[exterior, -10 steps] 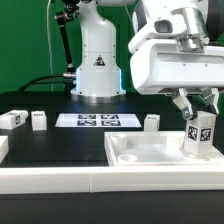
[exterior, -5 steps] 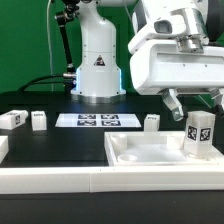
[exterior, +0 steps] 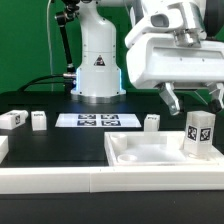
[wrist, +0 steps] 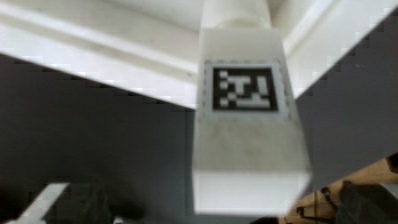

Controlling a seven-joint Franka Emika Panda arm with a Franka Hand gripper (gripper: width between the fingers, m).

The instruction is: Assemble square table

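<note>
The white tray-like tabletop (exterior: 150,158) lies at the front on the exterior view's right. One white tagged leg (exterior: 200,134) stands upright in its right corner. My gripper (exterior: 196,98) hangs just above that leg, open and empty, with its fingers spread apart and clear of it. In the wrist view the same leg (wrist: 240,110) fills the middle with its tag facing the camera, the tabletop's rim (wrist: 71,50) lies behind it, and two dark fingertips show at the edge of the picture. Three more legs lie on the black table (exterior: 12,119), (exterior: 38,120), (exterior: 152,121).
The marker board (exterior: 97,120) lies flat on the table in front of the arm's white base (exterior: 97,65). A long white rail (exterior: 90,181) borders the front edge. A green wall stands behind.
My gripper has opened off the upright leg and risen above it. The leg stays standing in the tabletop's corner.
</note>
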